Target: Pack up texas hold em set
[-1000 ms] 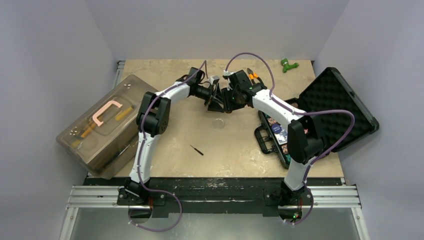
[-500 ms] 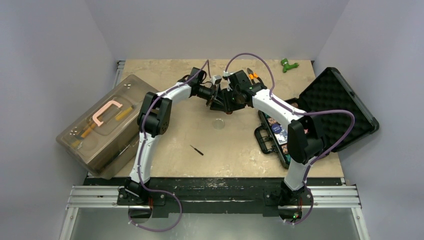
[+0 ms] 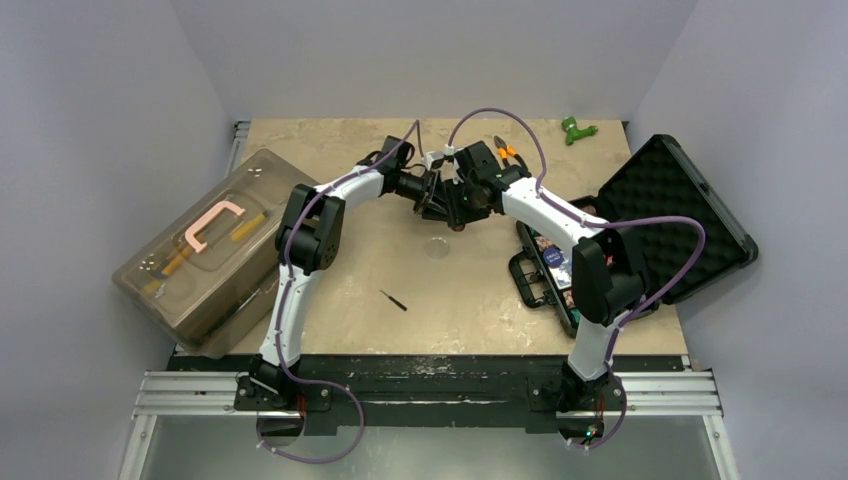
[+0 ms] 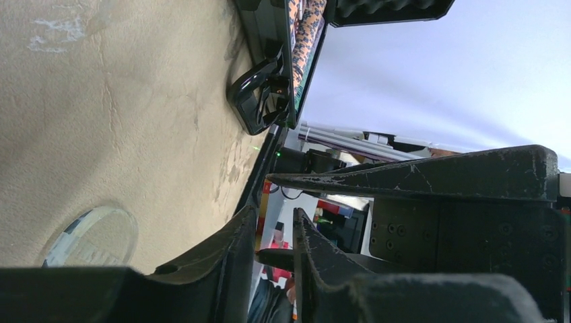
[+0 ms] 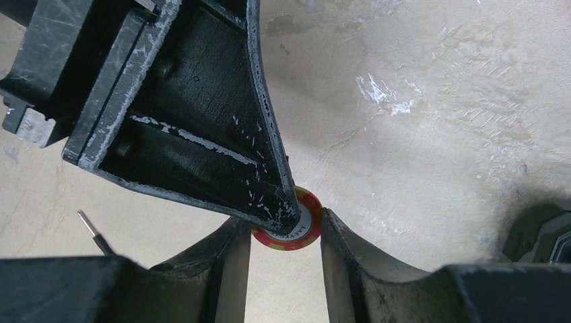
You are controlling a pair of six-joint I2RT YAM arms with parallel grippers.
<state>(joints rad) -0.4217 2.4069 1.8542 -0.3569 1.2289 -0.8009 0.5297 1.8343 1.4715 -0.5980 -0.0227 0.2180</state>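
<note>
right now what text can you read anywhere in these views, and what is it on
"LAS VEGAS": on the white ring of the red and yellow poker chip, right wrist view; partly hidden, so this is a likely reading.
Dark print on the clear round button: too blurred to read.
Labels on the packs inside the black case: too small to read in the top view.
No other text is legible.

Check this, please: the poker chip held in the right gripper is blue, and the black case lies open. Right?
No. The poker chip held in the right gripper is red and yellow, not blue; the right wrist view shows it. The black case lies open.
</note>
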